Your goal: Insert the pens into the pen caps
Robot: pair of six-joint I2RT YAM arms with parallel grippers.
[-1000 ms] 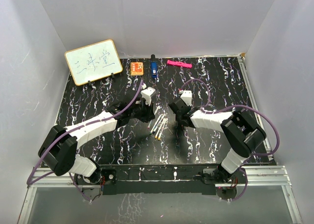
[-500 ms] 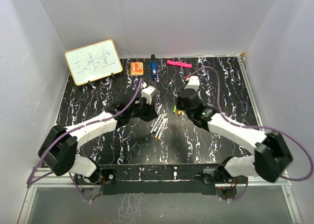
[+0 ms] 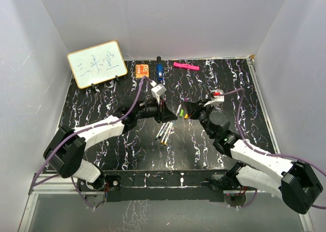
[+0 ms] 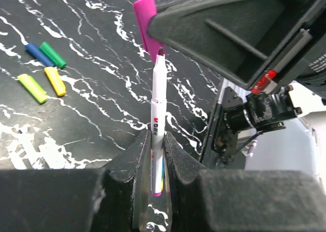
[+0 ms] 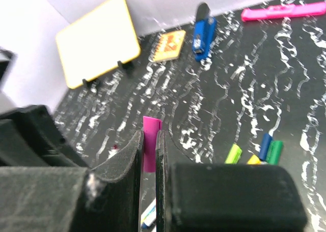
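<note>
Jaws of the left gripper point(image 4: 157, 140) pinched a white pen point(image 4: 157, 102) roughly level, its tip meeting the near edge of the magenta cap point(image 4: 145, 23) clamped in the right gripper point(image 5: 148, 140). Blue, green and two yellow caps point(image 4: 53, 55) lay together on the marbled table point(image 3: 102, 99), and the other pens point(image 3: 165, 130) lay between the arms.

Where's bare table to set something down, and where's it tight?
Bare: the table at far right, between the pink bar and the right edge; also at left, below the whiteboard. Crowded: centre, where the left gripper with its pen meets the right gripper with the magenta cap, above the loose pens and loose caps.
</note>
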